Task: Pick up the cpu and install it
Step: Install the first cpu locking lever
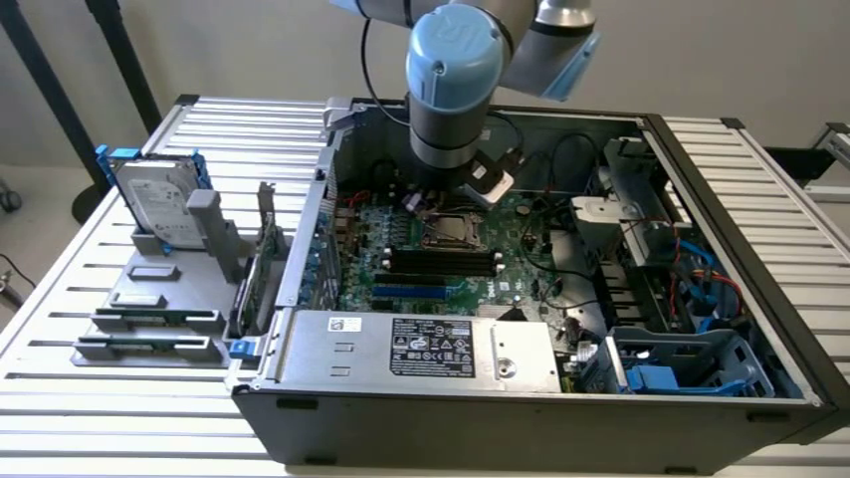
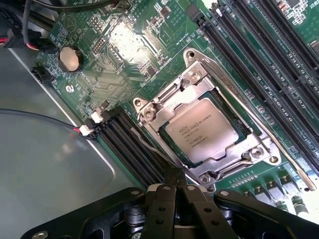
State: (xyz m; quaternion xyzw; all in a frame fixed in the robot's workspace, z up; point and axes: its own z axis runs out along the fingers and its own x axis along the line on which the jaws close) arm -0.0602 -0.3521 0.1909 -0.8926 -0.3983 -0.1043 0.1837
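On the table at nine o'clock stands the hard drive [image 1: 157, 204]; in the open computer case [image 1: 743, 329], the chip [image 2: 202, 135] already sits in its socket [image 2: 259, 149]. The gripper [image 2: 172, 191], jaws closed and empty, hovers close above; the install looks done, so clamping the socket frame would remain.

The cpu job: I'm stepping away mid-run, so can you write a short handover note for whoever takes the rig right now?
Claw: shut, holding nothing, hanging just above the motherboard inside the open computer case.
Cpu: lying flat in its socket frame on the motherboard, silver top facing up; in the exterior view the socket sits below the arm.
Done: cpu is out of the claw and sits in the socket.
Left: whether the socket's retention lever is latched cannot be told; check it.
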